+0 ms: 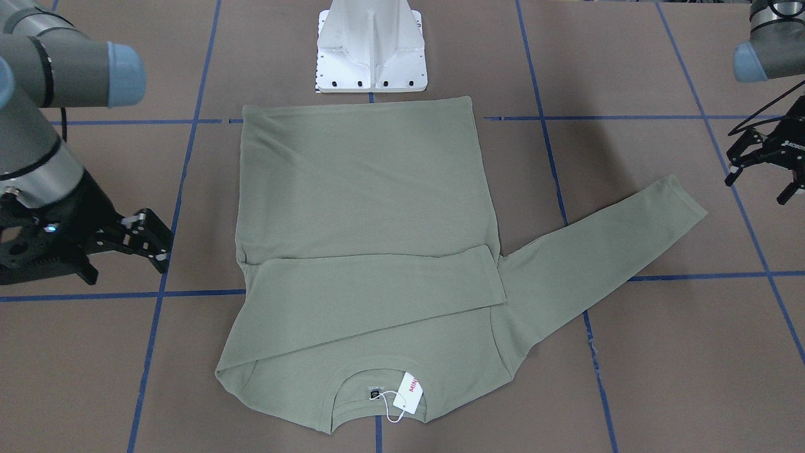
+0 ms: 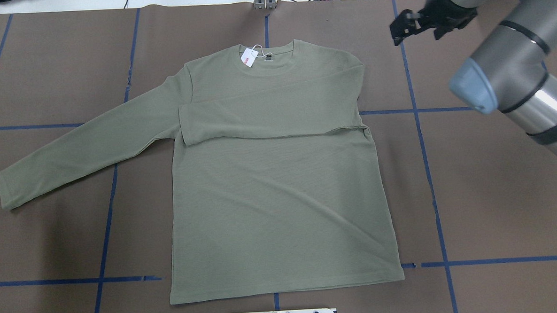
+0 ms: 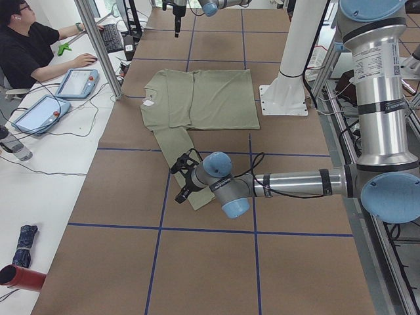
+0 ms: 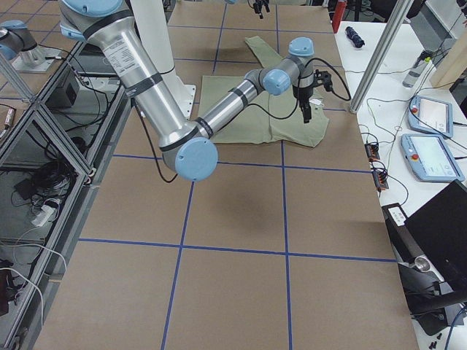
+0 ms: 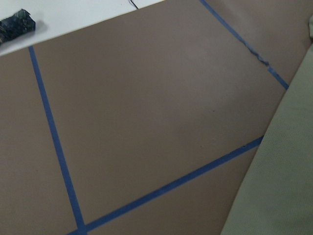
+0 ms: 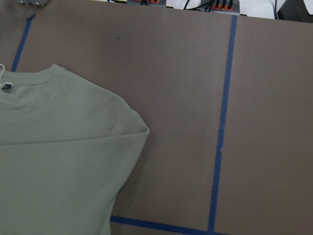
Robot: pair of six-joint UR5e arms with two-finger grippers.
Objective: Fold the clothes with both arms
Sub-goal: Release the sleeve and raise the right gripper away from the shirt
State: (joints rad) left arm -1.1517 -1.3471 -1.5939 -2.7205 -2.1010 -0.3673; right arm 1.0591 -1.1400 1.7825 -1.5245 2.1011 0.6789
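Brown table (image 2: pixel 497 213), gridded with blue tape lines (image 2: pixel 430 178); white pedestal base (image 1: pixel 371 50) at the robot's edge.

Right gripper (image 1: pixel 154 239): fingers spread, nothing between them. It hangs above bare table beside the shirt's right shoulder, clear of the cloth. Its wrist view takes in that shoulder and part of the collar.

Left gripper (image 1: pixel 756 190): fingers spread, empty. It is near the cuff of the outstretched sleeve (image 2: pixel 85 151), not touching; only an edge of green fabric shows in its wrist view.

Shirt (image 2: pixel 280 198): olive green, flat at the table's centre, hem towards the pedestal base, collar towards the far edge. The right sleeve (image 2: pixel 267 121) is folded across the chest, its cuff at the opposite side seam. The other sleeve lies straight out on the robot's left, slanting towards the robot. White hang tag (image 2: pixel 247 59) with red lettering lies at the collar.

A person (image 3: pixel 29 49) sits at a side desk in the left-end view.
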